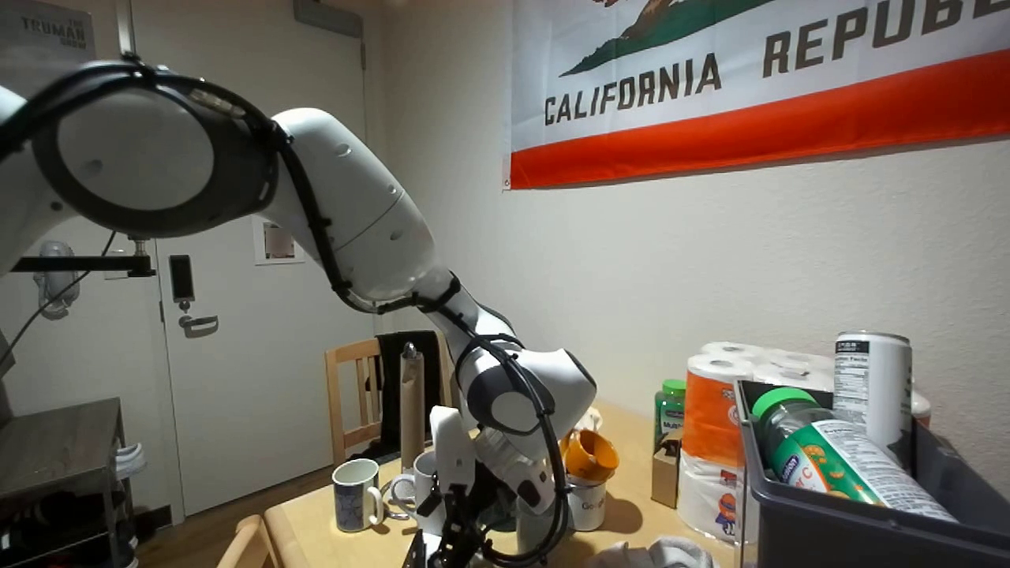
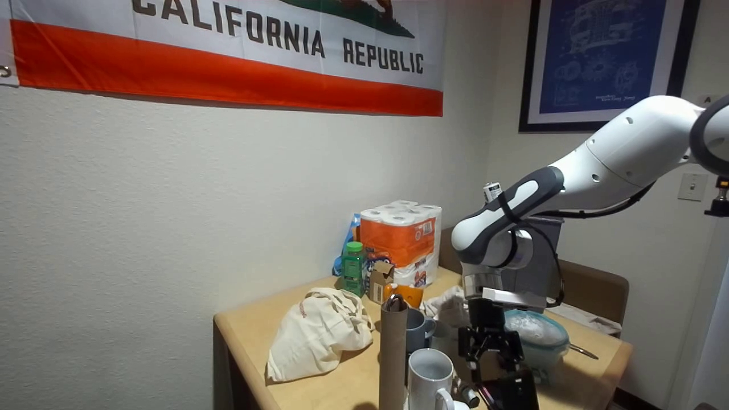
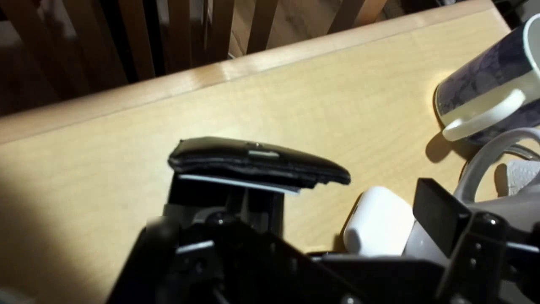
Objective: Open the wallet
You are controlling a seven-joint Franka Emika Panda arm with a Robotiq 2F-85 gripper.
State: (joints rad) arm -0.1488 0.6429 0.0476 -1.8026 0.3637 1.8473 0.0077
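Wallet (image 3: 259,162) in plain sight in the wrist view, showing edge-on at one side of the gripper (image 3: 337,200), over the wood-grain tabletop (image 3: 358,105); touching or merely overlapping, hard to tell. Gripping nothing visible, with fingers (image 3: 441,215) spread wide apart. Judging this as mid-opening, with a pale, card-like edge (image 3: 238,183) showing just beneath. Next, probably needing one fingertip inside the fold and a slow sideways sweep, without shoving everything along. Seeing black, leather-like hide, soft sheen, bowed outline; nearby, noting a rounded, glossy white plastic case (image 3: 382,221). In an exterior view, spotting a matte cardboard tube (image 2: 393,359) standing upright, plus a crumpled canvas bag (image 2: 322,336). In an exterior view, catching glazed ceramic: an orange mug (image 1: 592,454), tilted, seemingly resting on a white Google mug (image 1: 588,505).
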